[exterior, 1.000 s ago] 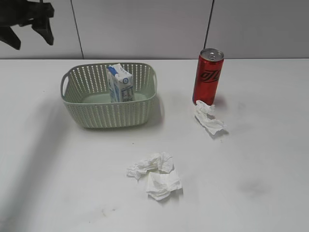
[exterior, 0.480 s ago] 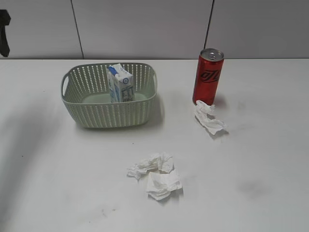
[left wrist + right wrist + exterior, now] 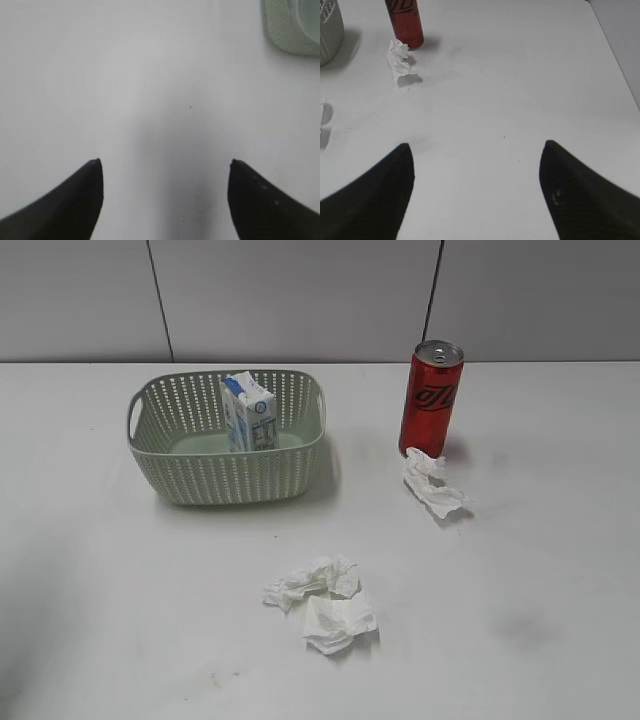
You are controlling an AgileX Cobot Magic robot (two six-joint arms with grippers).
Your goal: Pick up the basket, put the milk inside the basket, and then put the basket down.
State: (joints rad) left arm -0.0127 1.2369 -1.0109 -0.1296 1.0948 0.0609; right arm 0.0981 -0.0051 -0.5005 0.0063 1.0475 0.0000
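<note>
The pale sage-green basket (image 3: 190,475) stands on the white table at the left. The white milk carton (image 3: 249,412) with a blue top stands upright inside it. A corner of the basket shows at the top right of the left wrist view (image 3: 292,27) and at the top left of the right wrist view (image 3: 329,30). My left gripper (image 3: 165,162) is open and empty over bare table, apart from the basket. My right gripper (image 3: 476,145) is open and empty over bare table. Neither arm shows in the exterior view.
A tall red soda can (image 3: 431,397) stands at the back right, also in the right wrist view (image 3: 405,22). A crumpled tissue (image 3: 432,483) lies in front of it (image 3: 400,60). Two more crumpled tissues (image 3: 322,602) lie at the front middle. The table's right edge (image 3: 620,65) shows.
The left arm, seen at the top left of the exterior view, has drawn back to the left and out of that view. The basket and milk have not moved.
</note>
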